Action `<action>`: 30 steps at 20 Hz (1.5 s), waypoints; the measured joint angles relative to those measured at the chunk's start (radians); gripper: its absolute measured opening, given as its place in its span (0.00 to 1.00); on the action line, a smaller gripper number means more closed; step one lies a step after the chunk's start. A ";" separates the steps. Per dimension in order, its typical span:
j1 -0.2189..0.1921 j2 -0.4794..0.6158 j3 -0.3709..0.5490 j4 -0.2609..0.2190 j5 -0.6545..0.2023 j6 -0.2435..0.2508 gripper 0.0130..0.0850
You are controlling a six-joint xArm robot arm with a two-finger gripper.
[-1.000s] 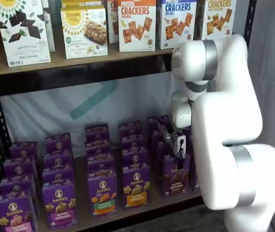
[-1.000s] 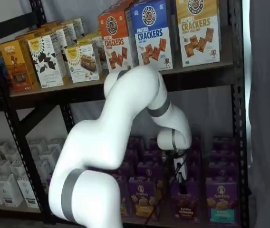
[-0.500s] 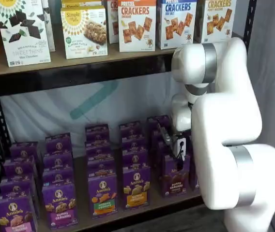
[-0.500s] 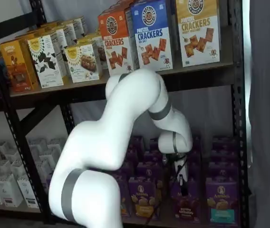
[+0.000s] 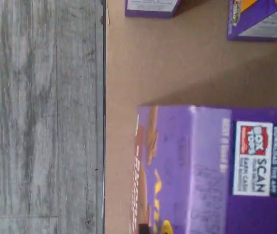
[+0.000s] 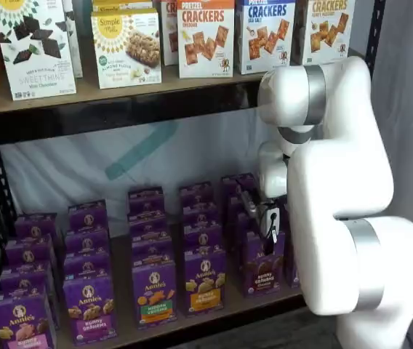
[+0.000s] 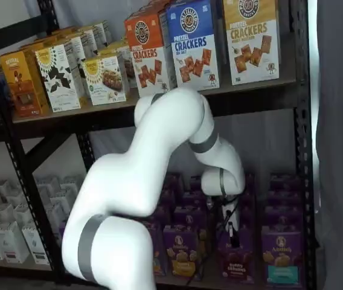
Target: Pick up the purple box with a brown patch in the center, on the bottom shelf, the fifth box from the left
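The purple box [image 6: 262, 272] stands at the front of its column on the bottom shelf [image 6: 214, 314], with a brown cookie picture on its front. It also shows in a shelf view [image 7: 238, 261]. My gripper [image 6: 265, 230] is down at the box, its black fingers and cable seen against the cartons; I cannot tell if there is a gap between them. The gripper shows in a shelf view [image 7: 229, 234] too. The wrist view looks down on the purple box top [image 5: 211, 170] with a Box Tops label, close up, on the tan board [image 5: 177, 73].
A green-banded carton [image 6: 205, 282] and an orange-banded carton [image 6: 154, 293] stand left of the box; a teal-banded one [image 7: 282, 258] stands right of it. More purple cartons stand behind. Cracker boxes [image 6: 205, 36] fill the upper board. My white arm [image 6: 352, 203] blocks the right side.
The wrist and gripper have sunk a little at the purple box. The boxes have not moved.
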 joint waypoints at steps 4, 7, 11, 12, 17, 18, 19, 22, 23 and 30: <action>-0.002 -0.012 0.019 -0.003 -0.012 0.000 0.39; -0.004 -0.022 0.034 -0.002 -0.017 -0.001 0.33; -0.003 -0.035 0.039 -0.006 0.029 0.003 0.33; -0.003 -0.039 0.045 -0.013 0.028 0.010 0.33; -0.006 -0.065 0.106 -0.034 -0.038 0.026 0.33; -0.006 -0.069 0.115 -0.032 -0.047 0.025 0.33; -0.006 -0.074 0.125 -0.032 -0.054 0.026 0.33; -0.003 -0.084 0.138 -0.045 -0.050 0.041 0.33; -0.002 -0.089 0.145 -0.049 -0.054 0.045 0.28; 0.011 -0.133 0.191 -0.070 -0.005 0.079 0.28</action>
